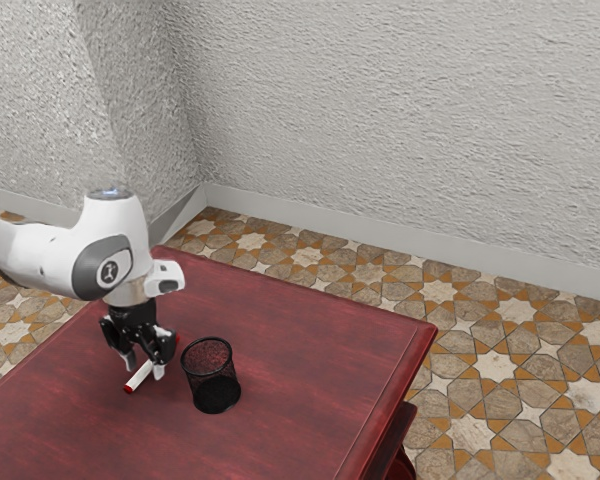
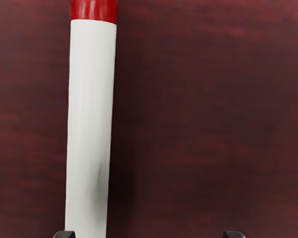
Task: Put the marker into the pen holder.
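1. My gripper is released: fingers well apart, low over the dark red wooden table, grasping nothing.
2. White-barrelled marker with red ends lies flat on the tabletop under the gripper. Wrist view puts it closer to one fingertip than the other; can't tell if they touch.
3. Black mesh pen holder stands upright near the gripper, toward the exterior view's right.
4. Round dark emblem on the arm's grey joint cover, too small to read.

The red table bears a marker and upright pen holder.
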You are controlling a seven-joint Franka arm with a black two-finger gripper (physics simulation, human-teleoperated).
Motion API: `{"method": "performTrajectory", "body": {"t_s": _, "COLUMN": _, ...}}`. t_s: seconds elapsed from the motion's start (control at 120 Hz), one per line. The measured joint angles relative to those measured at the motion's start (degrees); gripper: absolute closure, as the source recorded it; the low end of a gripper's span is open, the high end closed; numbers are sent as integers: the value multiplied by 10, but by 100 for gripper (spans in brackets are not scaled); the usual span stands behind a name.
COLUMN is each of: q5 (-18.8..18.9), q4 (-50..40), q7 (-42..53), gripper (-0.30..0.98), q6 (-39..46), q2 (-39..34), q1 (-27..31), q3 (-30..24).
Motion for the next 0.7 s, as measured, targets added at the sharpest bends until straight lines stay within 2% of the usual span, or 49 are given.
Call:
{"method": "performTrajectory", "body": {"t_s": 0.167, "q5": 3, "q4": -8, "q7": -1, "gripper": 41, "q6": 23, "q2": 14, "q1": 35, "q3": 0}}
{"method": "performTrajectory", "body": {"t_s": 0.7, "q5": 5, "q4": -8, "q7": -2, "gripper": 67, "q6": 47, "q2": 31, "q1": 33, "q3": 0}}
